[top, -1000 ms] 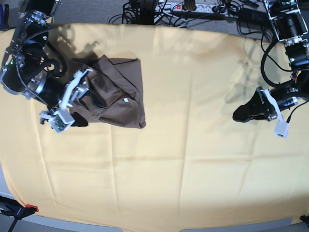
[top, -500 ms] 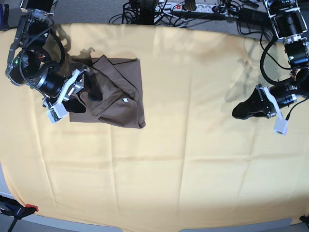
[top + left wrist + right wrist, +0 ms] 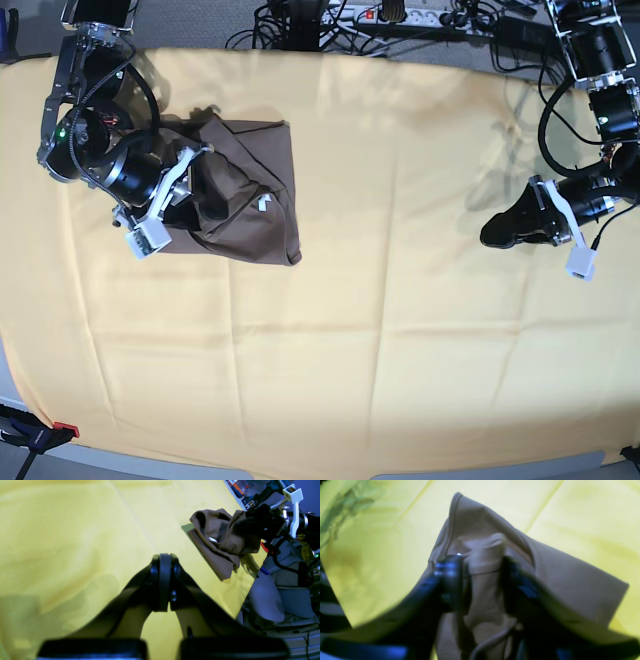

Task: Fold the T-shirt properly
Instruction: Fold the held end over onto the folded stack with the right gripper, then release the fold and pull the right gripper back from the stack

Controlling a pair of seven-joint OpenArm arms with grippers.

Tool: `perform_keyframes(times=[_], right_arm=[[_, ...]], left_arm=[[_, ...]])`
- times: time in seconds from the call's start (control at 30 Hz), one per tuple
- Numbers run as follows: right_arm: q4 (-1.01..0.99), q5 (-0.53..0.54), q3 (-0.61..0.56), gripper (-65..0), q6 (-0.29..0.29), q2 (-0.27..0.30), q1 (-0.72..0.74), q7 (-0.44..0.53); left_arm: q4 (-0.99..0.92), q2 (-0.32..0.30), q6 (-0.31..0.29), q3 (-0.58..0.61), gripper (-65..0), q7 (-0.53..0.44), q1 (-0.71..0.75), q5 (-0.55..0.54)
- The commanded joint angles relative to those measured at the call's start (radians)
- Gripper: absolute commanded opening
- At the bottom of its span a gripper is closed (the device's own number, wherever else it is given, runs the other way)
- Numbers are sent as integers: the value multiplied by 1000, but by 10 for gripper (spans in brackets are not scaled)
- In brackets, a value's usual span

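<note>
The taupe-brown T-shirt (image 3: 255, 180) lies partly folded on the yellow cloth at the far left of the base view, its small white tag (image 3: 259, 204) showing. My right gripper (image 3: 195, 200) is at the shirt's left part. In the right wrist view its fingers (image 3: 451, 580) are closing on a bunched fold of the T-shirt (image 3: 557, 580). My left gripper (image 3: 490, 236) is shut and empty, well above the bare cloth at the right. The left wrist view shows its fingertips (image 3: 163, 580) pressed together, with the shirt (image 3: 217, 545) far off.
The large yellow cloth (image 3: 380, 330) covers the whole table, with fold creases across it. Cables and a power strip (image 3: 400, 15) lie beyond the far edge. A clamp (image 3: 40, 435) sits at the front left corner.
My right gripper has moved down onto the shirt's left part, bunching the fabric there. My left arm has barely moved.
</note>
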Motion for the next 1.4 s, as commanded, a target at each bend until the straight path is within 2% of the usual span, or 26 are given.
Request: perform_keyframes(times=[0.0, 0.03, 0.07, 0.2, 0.37, 0.43, 0.57, 0.73, 0.97, 1.0, 1.03, 1.13, 1.17, 1.3, 1.37], right_arm=[[13, 16, 4, -546, 1, 11, 13, 31], [13, 16, 4, -615, 1, 11, 14, 31], [13, 21, 4, -650, 1, 11, 17, 31], [28, 115, 4, -650, 1, 11, 19, 8], [57, 358, 4, -650, 1, 8, 19, -153], [57, 403, -3, -650, 1, 5, 16, -174], [57, 404, -63, -650, 1, -7, 0, -180], [57, 399, -203, -650, 1, -8, 0, -192], [57, 279, -344, -650, 1, -8, 3, -192], [57, 271, -355, -637, 1, -8, 3, -192], [57, 268, -362, -567, 1, -8, 3, -192], [58, 283, -363, -277, 1, -7, 6, -192], [62, 288, -363, -219, 1, -8, 9, -192], [124, 294, -351, -222, 1, -7, 48, -192], [164, 294, -320, -286, 1, -7, 69, -192]], left_arm=[[15, -17, -6, -7, -650, -18, -16, -32], [15, -17, -6, -7, -650, -19, -16, -32], [15, -17, -6, -7, -650, -19, -17, -32], [15, -17, -6, -7, -650, -18, -16, -32], [15, -17, -6, -7, -650, -19, -16, -32], [15, -17, -6, -7, -650, -19, -16, -31], [15, -17, -6, -7, -650, -19, -17, -32], [15, -17, -6, -7, -650, -19, -16, -32], [15, -17, -6, -7, -650, -19, -16, -33], [15, -17, -6, -7, -650, -19, -16, -34], [15, -17, -6, -7, -650, -19, -16, -35], [15, -18, -6, -7, -650, -19, -17, -40], [15, -19, -6, -7, -650, -19, -17, -40], [15, -25, -6, -7, -650, -18, -17, -39], [16, -26, -6, -7, -650, -14, -17, -40]])
